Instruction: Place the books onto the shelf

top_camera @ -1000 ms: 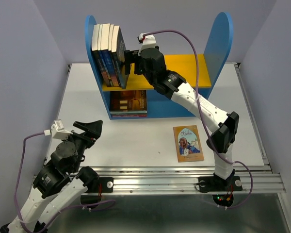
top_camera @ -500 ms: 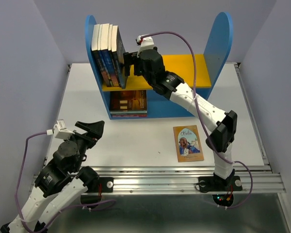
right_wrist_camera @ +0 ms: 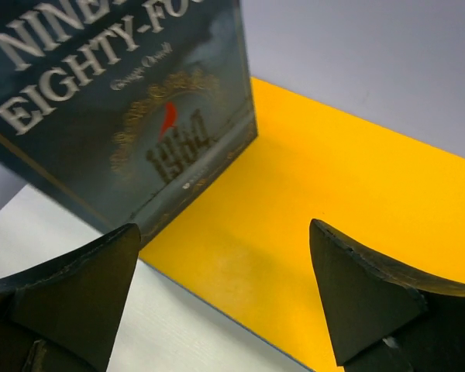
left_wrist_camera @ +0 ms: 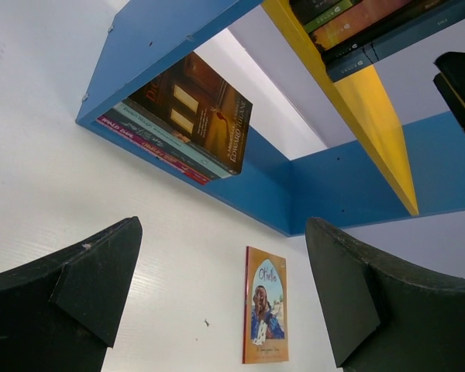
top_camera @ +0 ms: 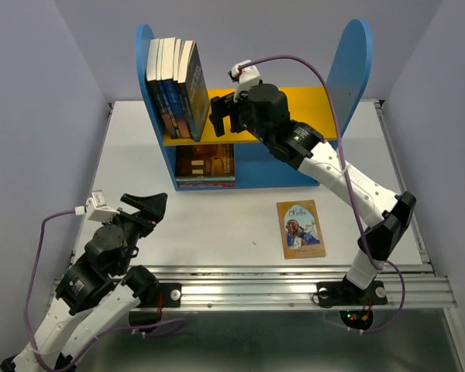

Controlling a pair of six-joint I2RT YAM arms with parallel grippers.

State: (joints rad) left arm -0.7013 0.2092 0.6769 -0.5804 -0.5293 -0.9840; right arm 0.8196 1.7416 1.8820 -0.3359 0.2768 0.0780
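**A:** What sits nearest you?

**B:** Your left gripper (top_camera: 146, 206), high over the near-left part of the table (top_camera: 124, 147). Its jaws are wide apart and hold nothing.

**A:** And beyond it?

**B:** A tan book (top_camera: 301, 229) lies flat on the table to your right, cover up, well apart from both grippers.

**A:** The shelf (top_camera: 350, 70)?

**B:** It stands at the far edge. You'll see a stack of books (top_camera: 205, 164) lying flat in its blue lower compartment. A row of books (top_camera: 173, 85) stands upright on the yellow board (top_camera: 310, 105), against the left panel. Your right gripper (top_camera: 223, 115) hangs just beside the outermost book, jaws apart and empty.
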